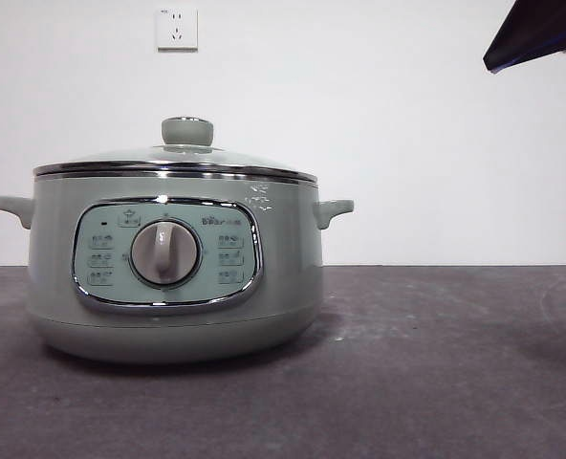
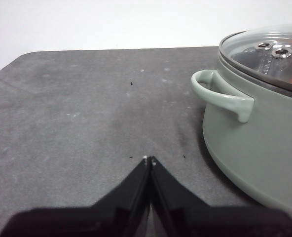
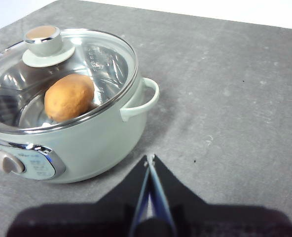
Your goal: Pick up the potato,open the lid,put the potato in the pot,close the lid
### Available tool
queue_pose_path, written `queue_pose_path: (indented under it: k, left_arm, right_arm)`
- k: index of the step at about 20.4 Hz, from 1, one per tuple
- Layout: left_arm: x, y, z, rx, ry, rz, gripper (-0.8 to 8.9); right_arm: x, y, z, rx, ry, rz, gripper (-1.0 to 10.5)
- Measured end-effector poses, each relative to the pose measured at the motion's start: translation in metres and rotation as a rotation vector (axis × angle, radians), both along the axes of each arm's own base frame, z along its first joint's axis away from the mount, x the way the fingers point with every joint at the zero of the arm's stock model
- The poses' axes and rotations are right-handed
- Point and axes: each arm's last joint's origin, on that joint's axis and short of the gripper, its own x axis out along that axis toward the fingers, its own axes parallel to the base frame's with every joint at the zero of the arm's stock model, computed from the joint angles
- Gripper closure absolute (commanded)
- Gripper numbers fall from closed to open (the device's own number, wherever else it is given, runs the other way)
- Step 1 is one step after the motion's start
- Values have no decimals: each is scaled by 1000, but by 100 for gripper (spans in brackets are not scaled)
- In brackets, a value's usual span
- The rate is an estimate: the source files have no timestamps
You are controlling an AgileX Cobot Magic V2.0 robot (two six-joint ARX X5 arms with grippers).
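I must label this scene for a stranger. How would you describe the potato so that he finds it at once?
Find the large sage-green pot on the grey table. Look through its glass lid: the potato lies inside, the only orange-brown oval there.

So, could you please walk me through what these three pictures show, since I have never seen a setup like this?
This is a two-armed robot at a grey table. One picture comes from a low camera level with the table; the other two come from cameras on each arm's wrist, so the black wedges at their bottom edges are the left gripper and the right gripper. Both have their fingers pressed together and hold nothing. On the table stands a pale green pot with its glass lid on. Through the glass, the right wrist view shows the potato lying inside. Neither gripper touches the pot; in the low view an arm shows only as a dark tip in a top corner.
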Motion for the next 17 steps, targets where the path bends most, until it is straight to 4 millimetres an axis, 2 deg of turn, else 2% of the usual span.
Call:
queue_pose_path:
  k: [4, 8, 14, 17]
  left_arm:
    - [0, 0, 0, 0, 0, 0, 816]
    - [0, 0, 0, 0, 0, 0, 816]
    - [0, 0, 0, 0, 0, 0, 816]
    - [0, 0, 0, 0, 0, 0, 816]
  right_arm:
    - [-2, -2, -1, -9, 9, -1, 962]
    - [-13, -22, 1, 3, -57, -48, 962]
    - [-23, -60, -45, 158, -247, -111, 962]
    - [-25, -70, -68, 175, -286, -137, 962]
